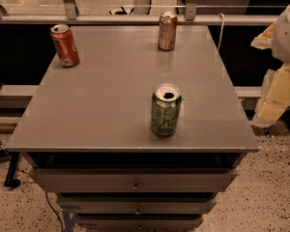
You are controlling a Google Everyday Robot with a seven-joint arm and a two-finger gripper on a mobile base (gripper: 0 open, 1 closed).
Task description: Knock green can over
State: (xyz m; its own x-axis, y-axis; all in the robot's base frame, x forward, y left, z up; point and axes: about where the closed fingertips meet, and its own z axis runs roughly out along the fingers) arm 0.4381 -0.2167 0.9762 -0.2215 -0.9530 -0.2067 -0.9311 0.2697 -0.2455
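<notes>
The green can (165, 111) stands upright near the front edge of the grey table top (106, 100), a little right of the middle. It has pale scribbled lettering and a silver top with an open mouth. My gripper (278, 88) is at the right edge of the view, beyond the table's right side and well apart from the can. It appears as pale, yellowish parts, partly cut off by the frame.
An orange-red can (64, 45) stands at the back left of the table and a brown-gold can (167, 31) at the back middle. The table has drawers (134, 183) below its front. A rail (135, 18) runs behind it. Speckled floor lies around it.
</notes>
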